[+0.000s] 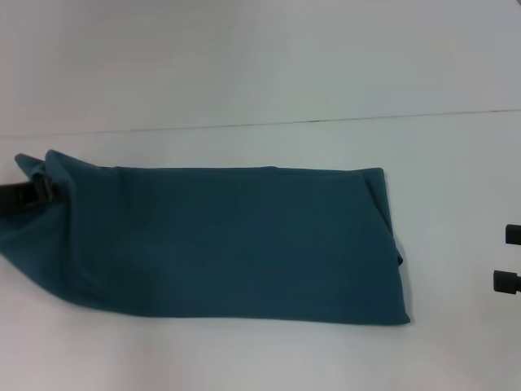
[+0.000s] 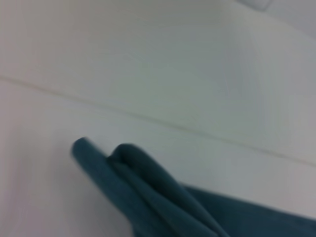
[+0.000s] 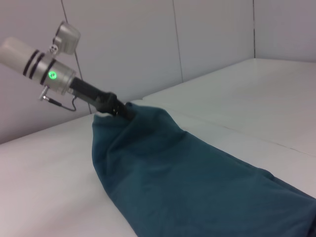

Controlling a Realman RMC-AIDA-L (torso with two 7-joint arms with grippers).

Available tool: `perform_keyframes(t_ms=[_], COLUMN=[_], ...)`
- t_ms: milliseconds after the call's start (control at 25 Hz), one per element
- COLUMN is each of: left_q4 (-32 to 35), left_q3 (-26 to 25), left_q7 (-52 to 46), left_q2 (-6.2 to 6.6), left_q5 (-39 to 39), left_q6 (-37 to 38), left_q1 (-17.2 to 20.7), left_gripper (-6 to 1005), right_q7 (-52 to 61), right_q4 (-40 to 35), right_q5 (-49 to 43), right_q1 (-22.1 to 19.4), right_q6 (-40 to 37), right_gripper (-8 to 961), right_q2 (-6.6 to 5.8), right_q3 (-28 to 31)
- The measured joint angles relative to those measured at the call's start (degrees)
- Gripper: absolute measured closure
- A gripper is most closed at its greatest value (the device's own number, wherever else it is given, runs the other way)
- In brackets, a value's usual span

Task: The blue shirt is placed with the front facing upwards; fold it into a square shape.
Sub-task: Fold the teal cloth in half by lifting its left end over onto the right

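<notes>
White table (image 1: 244,358), pale wall behind. Blue shirt (image 1: 236,244) lies as 1 long band, axis left-right across frame centre. Left gripper (image 1: 37,194) clamps lifted left end. Right gripper (image 1: 509,257) at right edge, fingers spread, clear of cloth. You fold left end rightward.

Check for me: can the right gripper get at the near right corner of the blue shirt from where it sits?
Probably yes. The right gripper sits off the blue shirt's right end, with only bare table between it and that corner.
</notes>
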Motion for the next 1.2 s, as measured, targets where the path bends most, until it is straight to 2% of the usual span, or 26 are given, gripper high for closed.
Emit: perform_keyframes(t_ms=[400,640,1160,1200], left_q4=[5.19,6.17,4.95,4.28], left_q3=[4.09,6.83,15.89,17.81], left_q7=[0.10,-0.11,-0.94,-1.16], left_q2=[-0.02,-0.04,-0.23,-0.31], left_q5=[-9.93,-13.25,-18.69,-19.49], left_q6=[7.48,8.98,8.49,7.98], left_q1=[0.56,0.26,-3.64,-4.59], left_gripper=[937,937,938,938], right_q7=[-0.11,-0.11,-0.13,-0.17], right_q4=[0.12,0.12,1.53,1.53], right_q5=[-0.12,-0.12,-0.12,-0.11], right_q1=[0.13,0.05,-1.53,-1.68], right_q6=[1.79,2.92,4.81,4.82], right_gripper=[85,86,85,85], right_q2=[0.31,0.31,0.07,0.07], right_q3=[-0.11,0.08,0.43,0.44])
